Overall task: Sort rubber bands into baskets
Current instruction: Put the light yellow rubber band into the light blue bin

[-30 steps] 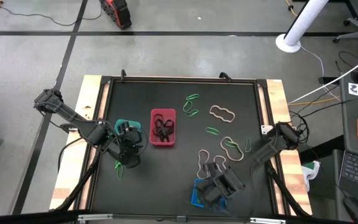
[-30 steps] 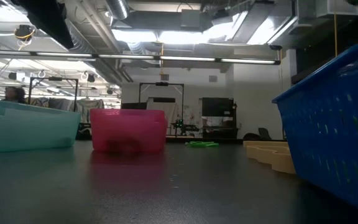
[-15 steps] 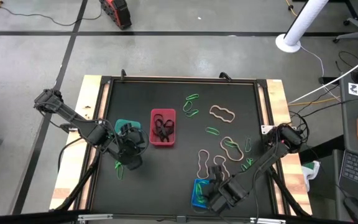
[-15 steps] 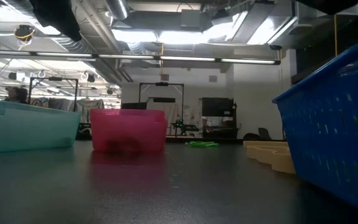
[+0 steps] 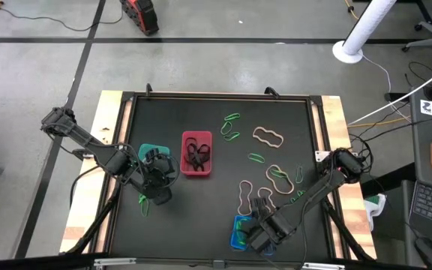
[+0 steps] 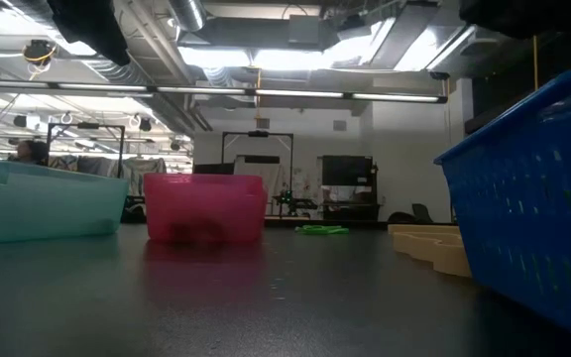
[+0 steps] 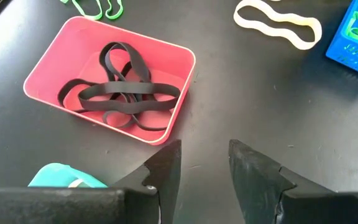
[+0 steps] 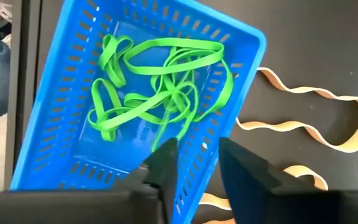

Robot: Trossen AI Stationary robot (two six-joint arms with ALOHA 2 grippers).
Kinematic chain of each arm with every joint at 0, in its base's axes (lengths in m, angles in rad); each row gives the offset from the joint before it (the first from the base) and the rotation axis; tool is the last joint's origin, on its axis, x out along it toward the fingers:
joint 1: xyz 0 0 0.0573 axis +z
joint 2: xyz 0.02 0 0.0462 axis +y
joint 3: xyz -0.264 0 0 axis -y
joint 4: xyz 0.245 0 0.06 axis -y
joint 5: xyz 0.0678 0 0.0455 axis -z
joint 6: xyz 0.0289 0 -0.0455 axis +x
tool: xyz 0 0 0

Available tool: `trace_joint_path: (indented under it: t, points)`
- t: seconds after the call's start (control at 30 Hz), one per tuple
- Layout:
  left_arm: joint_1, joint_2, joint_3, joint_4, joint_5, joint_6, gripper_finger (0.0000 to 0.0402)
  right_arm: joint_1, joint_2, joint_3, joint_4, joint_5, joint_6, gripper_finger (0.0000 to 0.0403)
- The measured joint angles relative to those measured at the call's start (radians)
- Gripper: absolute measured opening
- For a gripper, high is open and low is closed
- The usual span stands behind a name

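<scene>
I had the right tool [image 8: 194, 163] hovering over the blue basket [image 8: 61, 130] at the near edge of the bench [image 5: 201, 210], fingers apart and gripping nothing. The basket held a tangle of green rubber bands [image 8: 160, 81]. Tan bands [image 8: 309, 118] lay on the bench just beside that basket. My left tool [image 7: 204, 171] sat near the teal basket [image 5: 150, 150], fingers parted, empty. The red basket [image 7: 114, 112] just beyond it held several black bands [image 7: 126, 93]. One green band [image 5: 142, 201] lay on the bench near the left tool. More loose green bands [image 5: 231, 126] and another tan band [image 5: 268, 136] were spread across the far right part of the bench, well apart from the baskets.
</scene>
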Motion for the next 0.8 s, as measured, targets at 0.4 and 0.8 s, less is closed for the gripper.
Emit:
trace_joint_path:
  t: [0.4,0.8]
  points:
    - [0.000,0.000,0.000,0.000,0.000,-0.001,0.0131,-0.048,0.000,0.000,-0.038,-0.077,-0.140,0.0178]
    - [0.000,0.000,0.000,-0.001,0.000,-0.002,0.0131,-0.134,-0.030,-0.017,-0.185,0.192,-0.441,0.0177]
